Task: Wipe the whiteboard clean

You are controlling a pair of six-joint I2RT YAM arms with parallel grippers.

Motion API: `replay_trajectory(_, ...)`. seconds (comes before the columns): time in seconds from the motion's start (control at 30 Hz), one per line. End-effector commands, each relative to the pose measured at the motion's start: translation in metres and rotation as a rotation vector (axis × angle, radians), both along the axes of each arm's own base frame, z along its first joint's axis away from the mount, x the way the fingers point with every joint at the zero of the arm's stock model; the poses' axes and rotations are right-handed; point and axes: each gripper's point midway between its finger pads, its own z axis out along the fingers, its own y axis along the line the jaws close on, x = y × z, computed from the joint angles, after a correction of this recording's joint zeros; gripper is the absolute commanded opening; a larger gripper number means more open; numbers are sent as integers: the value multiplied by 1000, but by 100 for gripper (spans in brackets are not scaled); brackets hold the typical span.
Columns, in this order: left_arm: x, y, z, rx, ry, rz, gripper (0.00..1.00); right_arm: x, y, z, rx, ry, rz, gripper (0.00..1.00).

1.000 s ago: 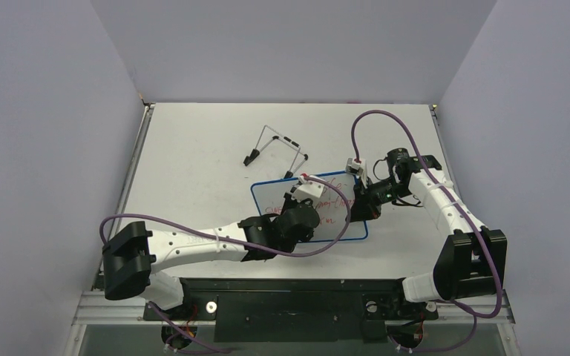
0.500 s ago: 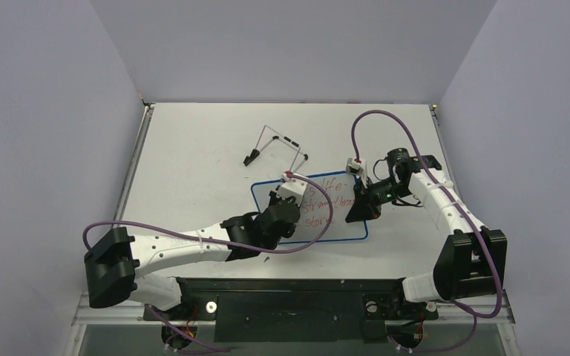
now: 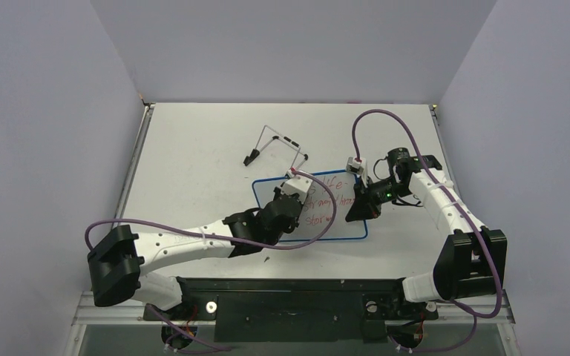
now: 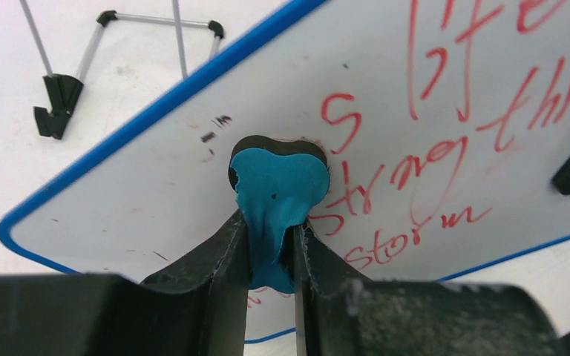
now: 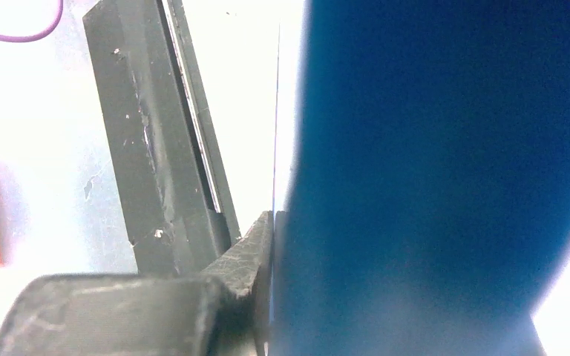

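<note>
The whiteboard [image 3: 338, 226] is held up off the table, blue-rimmed, with red handwriting [image 3: 325, 200] across its middle and right. My left gripper [image 3: 295, 191] is over the board's upper left part, shut on a blue-black eraser. In the left wrist view the eraser [image 4: 278, 182] is squeezed between the jaws of the left gripper [image 4: 271, 233] and pressed to the whiteboard [image 4: 156, 193], beside the red words [image 4: 415, 163]. My right gripper [image 3: 361, 204] is shut on the board's right edge. The right wrist view shows the right gripper [image 5: 273, 222] clamped against the blurred blue whiteboard [image 5: 430, 178].
The black wire stand [image 3: 274, 148] lies on the table just beyond the board's far left corner; the left wrist view shows that wire stand [image 4: 56, 104] too. Purple cables [image 3: 371, 122] loop off both arms. Walls close the table on three sides.
The left gripper with the eraser has slid a little to the left, uncovering more red writing. The right gripper and the board have not moved.
</note>
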Motion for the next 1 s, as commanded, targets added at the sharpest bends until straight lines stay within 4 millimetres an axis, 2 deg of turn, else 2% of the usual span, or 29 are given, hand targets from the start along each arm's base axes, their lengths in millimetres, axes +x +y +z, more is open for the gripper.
replay_trajectory(0.0,26,8,45,-69,-71,73,0,4,6,15,43,-67,35,0)
replay_trajectory(0.17,24,0,41,-53,-66,57,0,5,6,15,43,-68,35,0)
replay_trajectory(0.33,4,-17,22,40,-53,29,0,5,6,15,42,-71,37,0)
replay_trajectory(0.37,-2,-22,23,45,-56,21,0,4,6,15,43,-70,37,0)
replay_trajectory(0.5,-8,-25,11,118,-64,46,0,4,6,15,44,-66,37,0)
replay_trajectory(0.57,-8,-25,11,131,-70,53,0,4,6,14,43,-63,36,0)
replay_trajectory(0.67,-2,-18,20,136,-98,72,0,4,6,14,44,-64,38,0)
replay_trajectory(0.87,24,7,37,85,-108,117,0,4,6,15,43,-66,37,0)
replay_trajectory(0.97,21,3,40,30,-88,67,0,4,6,15,44,-67,38,0)
